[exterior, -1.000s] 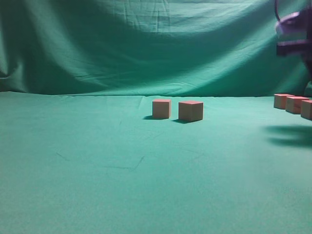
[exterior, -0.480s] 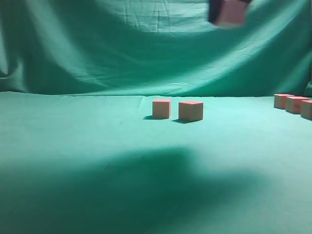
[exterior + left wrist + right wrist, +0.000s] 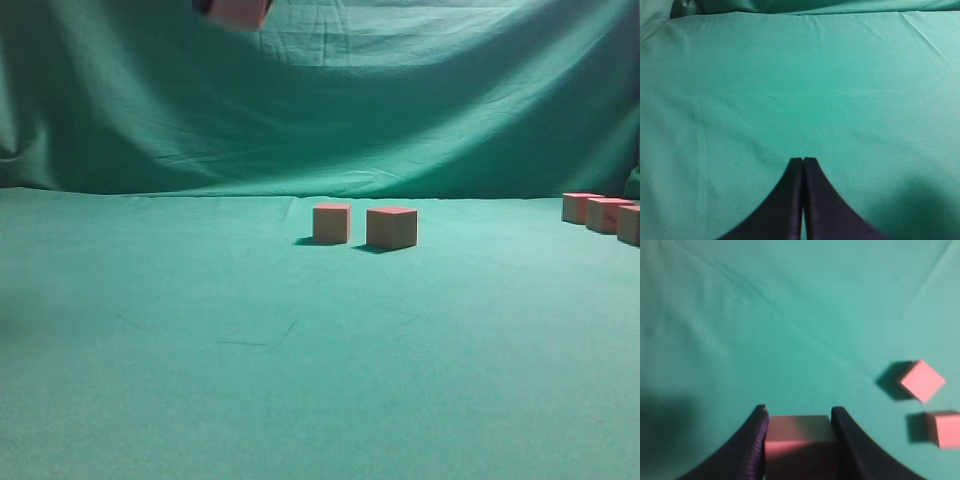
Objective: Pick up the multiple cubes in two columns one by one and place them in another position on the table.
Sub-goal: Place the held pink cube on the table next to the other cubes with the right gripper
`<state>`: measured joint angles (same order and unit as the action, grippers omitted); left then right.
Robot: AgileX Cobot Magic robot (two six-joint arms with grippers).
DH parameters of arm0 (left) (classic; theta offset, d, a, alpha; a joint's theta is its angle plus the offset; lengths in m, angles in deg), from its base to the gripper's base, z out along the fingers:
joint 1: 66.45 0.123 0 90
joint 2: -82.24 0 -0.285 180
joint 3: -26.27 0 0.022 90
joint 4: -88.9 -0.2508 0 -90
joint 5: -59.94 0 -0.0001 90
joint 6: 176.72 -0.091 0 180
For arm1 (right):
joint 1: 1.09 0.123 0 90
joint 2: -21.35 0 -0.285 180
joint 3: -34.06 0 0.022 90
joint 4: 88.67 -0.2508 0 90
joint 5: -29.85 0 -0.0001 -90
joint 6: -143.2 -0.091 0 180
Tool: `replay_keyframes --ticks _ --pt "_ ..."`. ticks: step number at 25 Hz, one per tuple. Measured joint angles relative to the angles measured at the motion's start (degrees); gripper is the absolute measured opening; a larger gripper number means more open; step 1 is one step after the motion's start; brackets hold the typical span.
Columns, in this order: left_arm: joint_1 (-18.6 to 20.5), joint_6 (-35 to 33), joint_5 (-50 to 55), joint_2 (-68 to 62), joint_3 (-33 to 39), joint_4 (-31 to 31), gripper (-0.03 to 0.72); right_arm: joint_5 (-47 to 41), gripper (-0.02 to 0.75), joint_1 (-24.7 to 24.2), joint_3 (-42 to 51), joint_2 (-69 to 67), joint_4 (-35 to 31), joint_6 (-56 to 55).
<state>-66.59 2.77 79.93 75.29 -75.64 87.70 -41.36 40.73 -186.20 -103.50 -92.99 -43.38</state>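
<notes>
Nearest the lens, bare green table (image 3: 300, 380). Farther back, at its middle, two cubes side by side — left cube (image 3: 331, 222), right cube (image 3: 391, 227) — apart by a narrow gap. Right of that pair, at the frame edge, three more cubes (image 3: 603, 214) in a row. High above and left of the pair, against the green backdrop (image 3: 400, 100), a carried cube (image 3: 799, 446) clamped in the right gripper (image 3: 799, 415), off the table. Left gripper (image 3: 803, 161) pressed together on nothing — only cloth below.
</notes>
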Motion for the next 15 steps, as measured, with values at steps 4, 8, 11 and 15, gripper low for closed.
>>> replay_keyframes --ticks 4,8,11,15 --pt "0.0 0.0 0.0 0.0 0.0 0.0 0.0 -0.1 0.275 0.2 -5.8 -6.8 1.2 0.0" --pt "0.0 0.0 0.0 0.0 0.0 0.0 0.0 -0.1 0.275 0.2 -8.4 -11.6 3.6 0.1" --pt "0.0 0.0 0.0 0.0 0.0 0.0 0.0 -0.1 0.275 0.2 -8.7 -14.2 5.2 -0.1" --pt "0.0 0.0 0.0 0.0 0.0 0.0 0.0 -0.1 0.275 0.2 -8.7 -16.8 8.3 -2.4"
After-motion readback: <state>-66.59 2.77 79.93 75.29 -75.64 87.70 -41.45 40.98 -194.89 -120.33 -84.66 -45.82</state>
